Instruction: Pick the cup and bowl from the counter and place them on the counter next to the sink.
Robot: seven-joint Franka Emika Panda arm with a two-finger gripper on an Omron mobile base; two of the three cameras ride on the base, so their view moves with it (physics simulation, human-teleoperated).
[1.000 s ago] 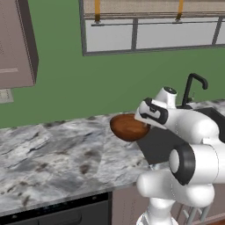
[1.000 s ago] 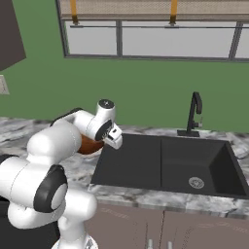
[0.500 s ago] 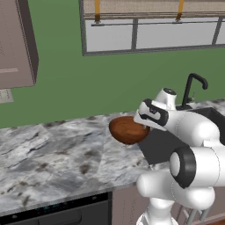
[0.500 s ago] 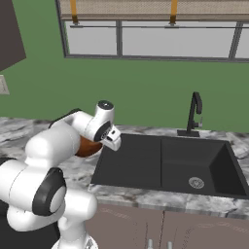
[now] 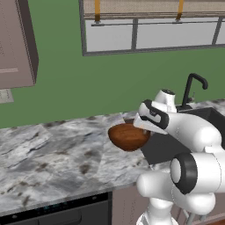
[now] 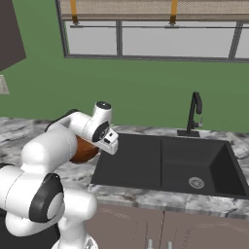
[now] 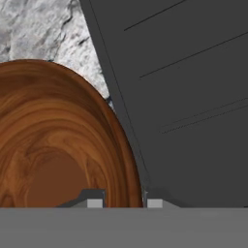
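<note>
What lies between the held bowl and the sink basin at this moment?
Nothing separate. In the hand view the bowl, its rim pinched by the gripper, hangs right at the sink edge; a sliver of bare counter shows beside it.

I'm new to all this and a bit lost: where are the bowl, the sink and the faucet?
bowl (image 5: 127, 136): left base view, on its brown outer side.
sink (image 6: 146, 160): right base view, on the basin's dark left wall.
faucet (image 6: 195, 113): right base view, on its upright black neck.
</note>
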